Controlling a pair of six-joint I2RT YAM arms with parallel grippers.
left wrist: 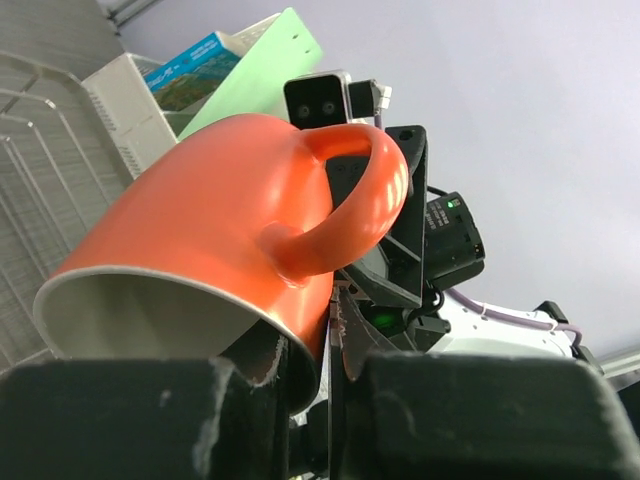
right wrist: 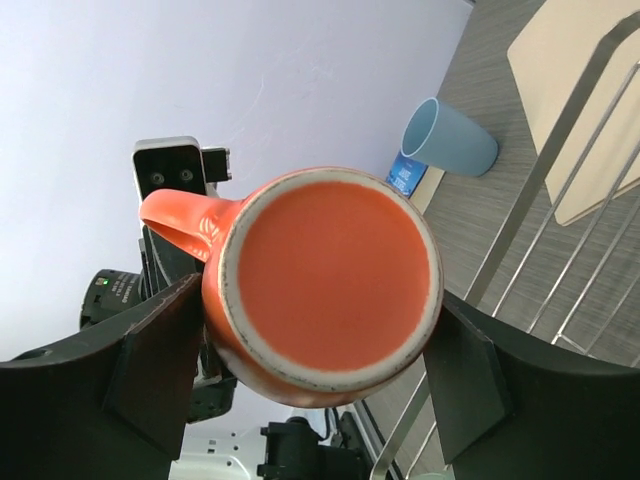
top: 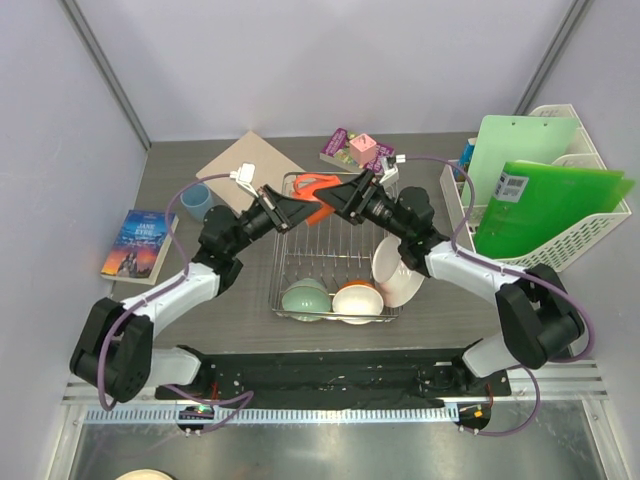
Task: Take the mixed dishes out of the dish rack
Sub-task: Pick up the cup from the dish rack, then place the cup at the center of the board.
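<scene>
We saw dish rack [top: 335, 250] at table centre. Large white round plate [top: 397, 272] leaned at its 4 o'clock edge. Pale green bowl [top: 306, 298] and cream bowl with orange outside [top: 357, 298] sat side by side at 6 o'clock end. Orange-red mug [top: 314, 190] hung above 12 o'clock end, between both claws. Left gripper [left wrist: 315, 370] pinched mug's rim wall, handle at 2 o'clock in its view. Right gripper [right wrist: 315, 340] spread wide, and we judged its fingers [right wrist: 160, 350] pressed on mug at 3 and 9 o'clock, base facing camera. Small light-blue cup [top: 194, 197] stood on table at rack's 10 o'clock.
</scene>
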